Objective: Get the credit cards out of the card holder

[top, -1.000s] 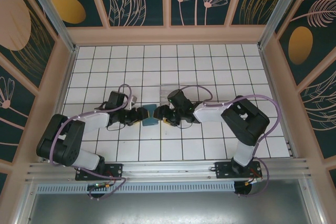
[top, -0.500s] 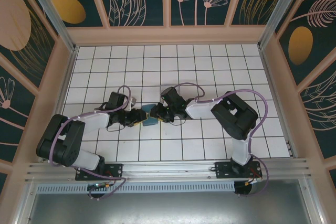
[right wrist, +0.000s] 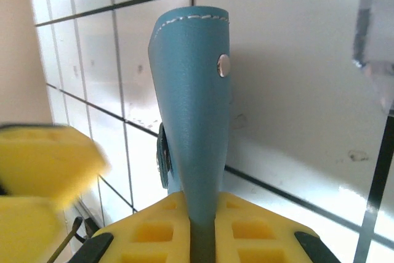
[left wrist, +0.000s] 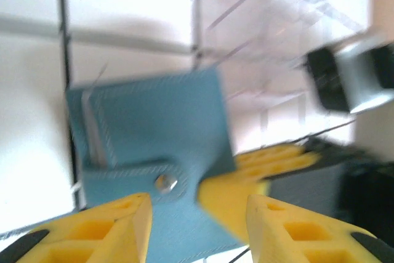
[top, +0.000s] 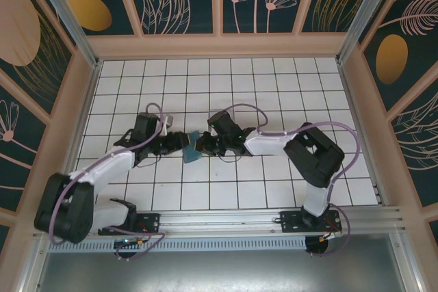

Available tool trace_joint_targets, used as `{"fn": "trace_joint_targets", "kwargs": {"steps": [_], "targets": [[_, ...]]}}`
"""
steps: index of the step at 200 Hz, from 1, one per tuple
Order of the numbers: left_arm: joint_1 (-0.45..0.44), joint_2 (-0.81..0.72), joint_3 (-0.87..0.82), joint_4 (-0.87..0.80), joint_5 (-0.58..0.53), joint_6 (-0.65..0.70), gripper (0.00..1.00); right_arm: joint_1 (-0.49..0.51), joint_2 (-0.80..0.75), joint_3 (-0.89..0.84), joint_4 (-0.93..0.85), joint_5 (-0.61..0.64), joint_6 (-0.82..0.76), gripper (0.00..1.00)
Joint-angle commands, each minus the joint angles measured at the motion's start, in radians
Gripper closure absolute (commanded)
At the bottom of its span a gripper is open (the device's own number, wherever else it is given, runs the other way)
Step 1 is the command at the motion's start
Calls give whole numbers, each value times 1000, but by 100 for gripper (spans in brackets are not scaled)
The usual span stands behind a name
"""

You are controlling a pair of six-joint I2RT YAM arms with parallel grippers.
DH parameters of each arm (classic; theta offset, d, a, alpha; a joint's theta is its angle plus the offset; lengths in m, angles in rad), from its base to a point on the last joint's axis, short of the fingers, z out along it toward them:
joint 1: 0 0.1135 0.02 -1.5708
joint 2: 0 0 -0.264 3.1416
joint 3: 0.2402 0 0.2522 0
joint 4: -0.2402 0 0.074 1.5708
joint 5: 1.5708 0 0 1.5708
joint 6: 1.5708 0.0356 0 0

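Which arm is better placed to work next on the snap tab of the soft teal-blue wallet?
The left. The right gripper is shut on the teal-blue wallet, so it is occupied. The left gripper is open, right beside the snap tab.

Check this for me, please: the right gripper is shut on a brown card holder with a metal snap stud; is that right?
Not quite: the card holder is teal-blue, not brown, as the right wrist view shows. The rest holds: the right gripper is shut on it, and its metal snap stud shows.
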Motion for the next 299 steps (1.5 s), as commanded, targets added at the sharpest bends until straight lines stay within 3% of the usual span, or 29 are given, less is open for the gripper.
{"fn": "trace_joint_targets", "kwargs": {"steps": [1,57,102,119,141,267,299], "targets": [[-4,-110,69,36,-38,-11,52,4,-137,-27,1,78,-55,90],[-5,-255,139,206,5,-9,35,-18,-460,-30,-48,266,-245,89],[-4,-266,164,488,226,-59,27,-49,-664,14,-36,286,-375,85],[-4,-246,178,602,332,-76,20,-49,-706,15,-1,262,-396,84],[-4,-214,228,591,416,-43,18,-49,-740,-9,68,232,-395,84],[-61,-103,448,304,548,203,36,-35,-702,0,278,81,-389,84],[-72,-72,473,283,614,236,53,-28,-685,15,278,82,-394,83]]}}
